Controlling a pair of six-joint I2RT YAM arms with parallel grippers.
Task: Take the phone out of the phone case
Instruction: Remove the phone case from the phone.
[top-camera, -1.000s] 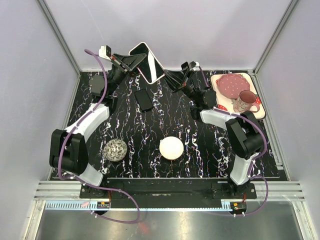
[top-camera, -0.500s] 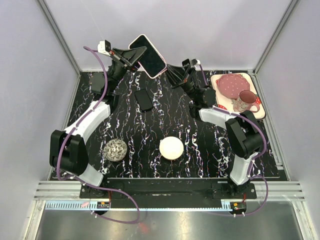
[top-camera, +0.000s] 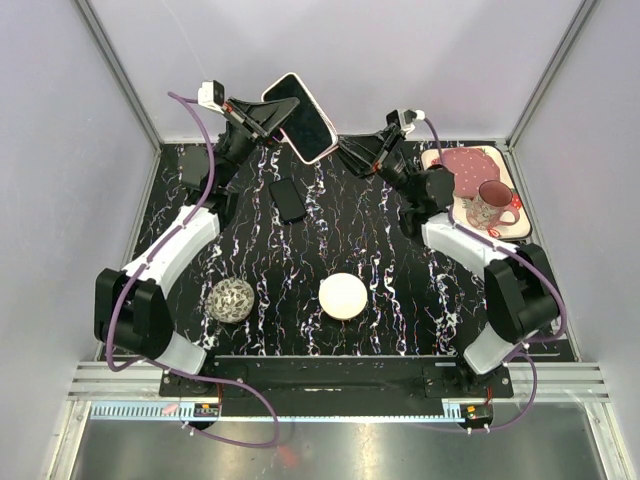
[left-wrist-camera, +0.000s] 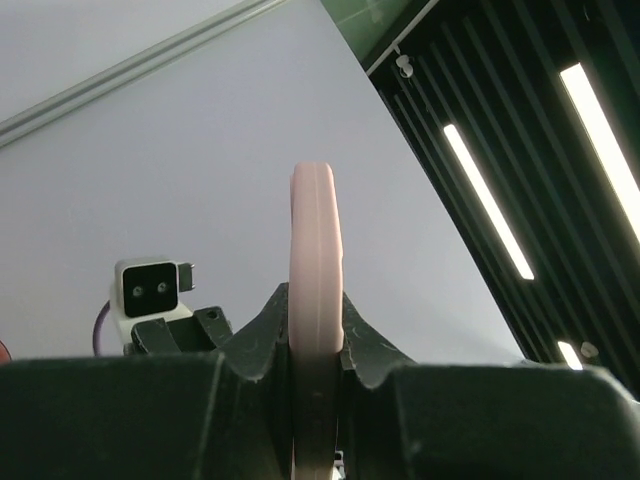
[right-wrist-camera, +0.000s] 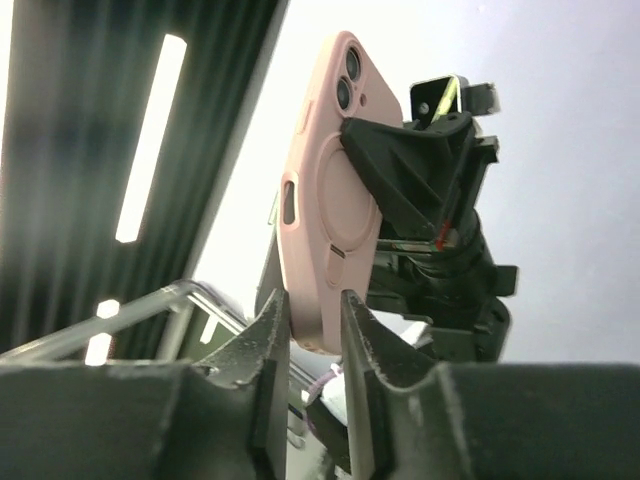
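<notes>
We judge the task to be at the separating step. The phone (top-camera: 303, 120) sits fully inside its pink phone case (right-wrist-camera: 325, 200), and nothing has come loose yet.

The left end effector (left-wrist-camera: 315, 310) is clamped on the cased phone across its thickness, one finger on the screen side and one on the back. It holds the phone in the air above the far edge of the table (top-camera: 400, 290), tilted, with the dark screen turned up toward the overhead camera. The left arm is stretched far forward and up, its wrist high.

The right arm reaches toward the far middle, its wrist angled left at the phone's lower corner. The right end effector (right-wrist-camera: 315, 310) has its fingers a little apart, and the case's lower end shows in the gap. We cannot tell whether they pinch it or only frame it (the overhead view suggests they are just beside it).

Next, we think the right fingers need to catch only the soft case lip at that corner and peel it away while the left grip stays firm. The risk is that they grab phone and case together.
</notes>
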